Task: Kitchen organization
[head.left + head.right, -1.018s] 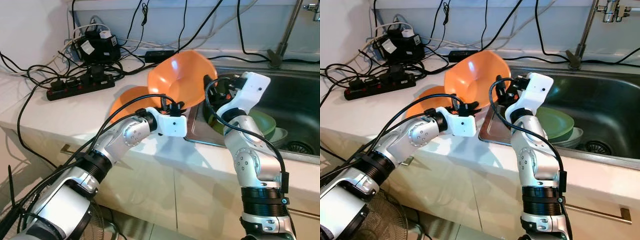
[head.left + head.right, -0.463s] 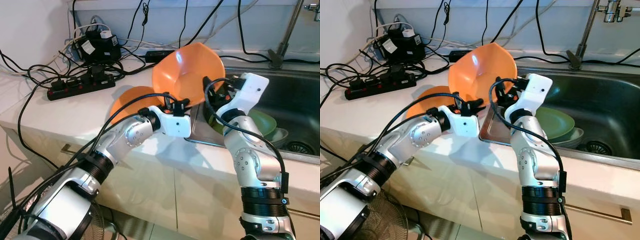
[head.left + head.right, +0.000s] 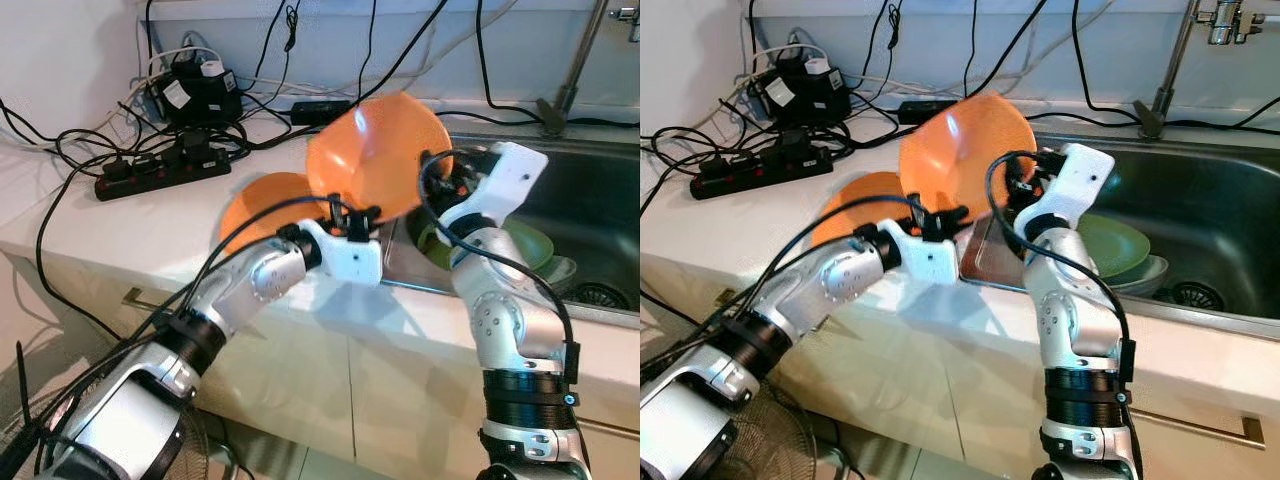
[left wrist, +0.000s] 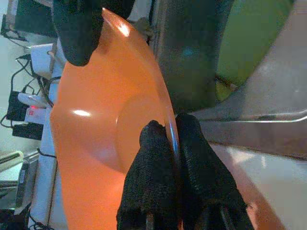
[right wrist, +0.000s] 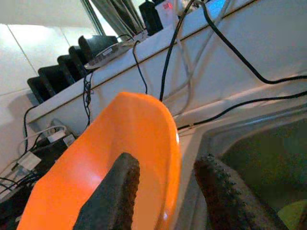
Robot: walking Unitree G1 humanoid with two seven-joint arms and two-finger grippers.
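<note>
An orange bowl (image 3: 375, 150) hangs tilted on edge above the counter, right at the sink's left rim. My left gripper (image 4: 170, 127) is shut on its lower rim from below. My right gripper (image 5: 165, 165) is open on the sink side, one finger (image 5: 115, 187) inside the bowl and the other outside, straddling the rim. A second orange bowl (image 3: 255, 200) lies flat on the counter under the left arm. Green plates (image 3: 530, 245) are stacked in the steel sink (image 3: 600, 190).
A black power strip (image 3: 160, 165), adapters and many cables crowd the back left of the white counter (image 3: 110, 230). The faucet (image 3: 570, 70) stands behind the sink. A drawer handle (image 3: 1200, 425) shows below the counter edge.
The orange bowl has shifted right toward the sink with my left gripper. My right gripper now straddles the bowl's rim.
</note>
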